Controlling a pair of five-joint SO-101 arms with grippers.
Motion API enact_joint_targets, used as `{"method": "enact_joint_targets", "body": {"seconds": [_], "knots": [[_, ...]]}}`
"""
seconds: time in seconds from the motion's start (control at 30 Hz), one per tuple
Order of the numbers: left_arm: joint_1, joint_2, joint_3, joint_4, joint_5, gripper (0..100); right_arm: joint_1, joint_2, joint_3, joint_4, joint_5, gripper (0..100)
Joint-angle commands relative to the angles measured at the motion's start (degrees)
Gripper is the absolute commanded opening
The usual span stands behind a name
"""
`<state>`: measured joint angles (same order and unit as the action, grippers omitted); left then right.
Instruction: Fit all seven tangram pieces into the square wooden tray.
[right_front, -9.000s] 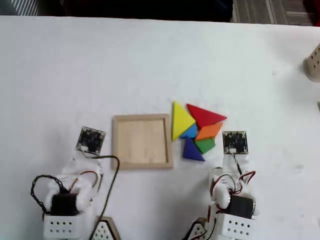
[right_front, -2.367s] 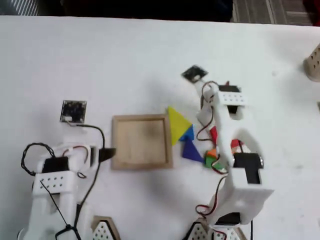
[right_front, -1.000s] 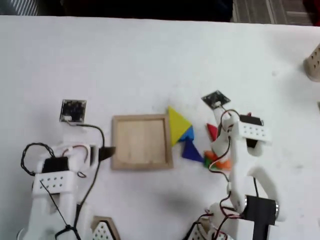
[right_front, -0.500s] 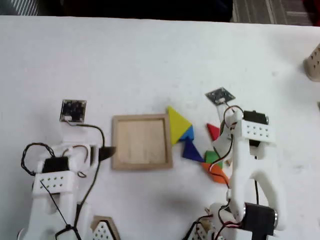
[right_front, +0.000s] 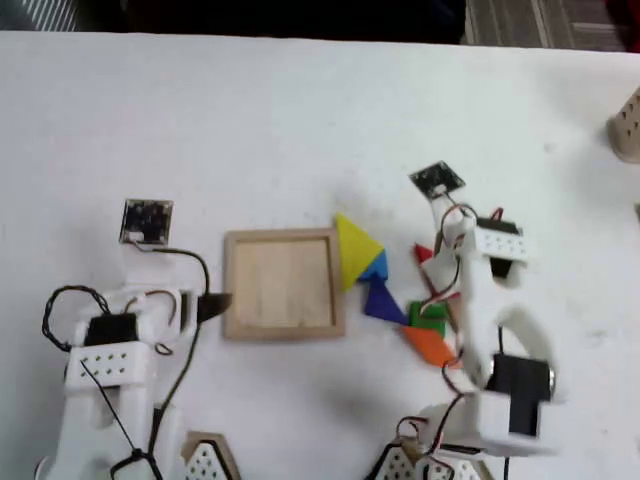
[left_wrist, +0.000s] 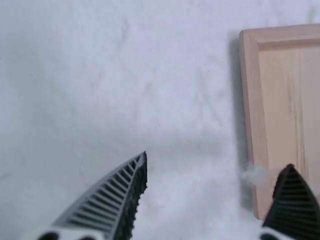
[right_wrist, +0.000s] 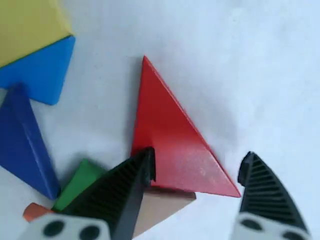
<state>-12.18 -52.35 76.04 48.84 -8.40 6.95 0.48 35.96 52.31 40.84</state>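
Since the first earlier picture, both arms have come forward from rest. The right arm now stretches over the coloured pieces, which have spread apart. The red triangle has come away from the yellow triangle, and the orange piece has slid toward the robot's side of the counter. In the last half second the right arm has shifted only slightly.

The square wooden tray lies flat at the middle of the counter, its bare wooden floor showing. All seven pieces lie on the counter to its right. The yellow triangle touches the tray's right rim. The light blue triangle sits against the yellow one, with the dark blue triangle just beside it on the robot's side. The green piece and the orange piece follow, touching each other.

In the right wrist view I see the right fingers spread wide, gripping nothing. They straddle one corner of the red triangle, one finger at each side. A tan piece pokes out from under that corner, next to the green piece.

The left fingers are also spread and grip nothing. They hover low at the tray's left edge, with one finger over bare counter and the other just over the tray's rim.
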Motion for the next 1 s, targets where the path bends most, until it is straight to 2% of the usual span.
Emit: {"method": "enact_joint_targets", "body": {"seconds": [0.0, 0.17, 0.37, 0.47, 0.57, 0.77, 0.9, 0.97], "knots": [[-0.2, -0.1, -1.6, -1.3, 0.8, 39, -1.0, 6.5, -9.7, 7.1, 6.2, 27.2], [-0.2, -0.1, -1.6, -1.3, -1.1, 39, -0.1, 13.6, -16.9, 13.5, 16.0, 27.4], [-0.2, -0.1, -1.6, -1.3, -1.4, 39, -0.1, 16.2, -18.6, 21.9, 34.2, 31.7], [-0.2, -0.1, -1.6, -1.3, -1.4, 39, -0.7, 16.3, -18.6, 23.9, 38.9, 31.7], [-0.2, -0.1, -1.6, -1.3, -1.4, 39, -0.7, 16.2, -18.7, 24.7, 40.5, 31.7], [-0.2, -0.1, -1.6, -1.4, -1.4, 39, 0.2, 12.3, -20.3, 27.2, 37.8, 31.7], [-0.2, 0.0, -1.6, -1.4, -1.4, 39, 0.9, 8.3, -16.4, 27.8, 38.1, 31.7], [-0.2, 0.0, -1.6, -1.4, -1.4, 39, 1.4, 8.0, -12.7, 24.8, 38.2, 31.7]]}}
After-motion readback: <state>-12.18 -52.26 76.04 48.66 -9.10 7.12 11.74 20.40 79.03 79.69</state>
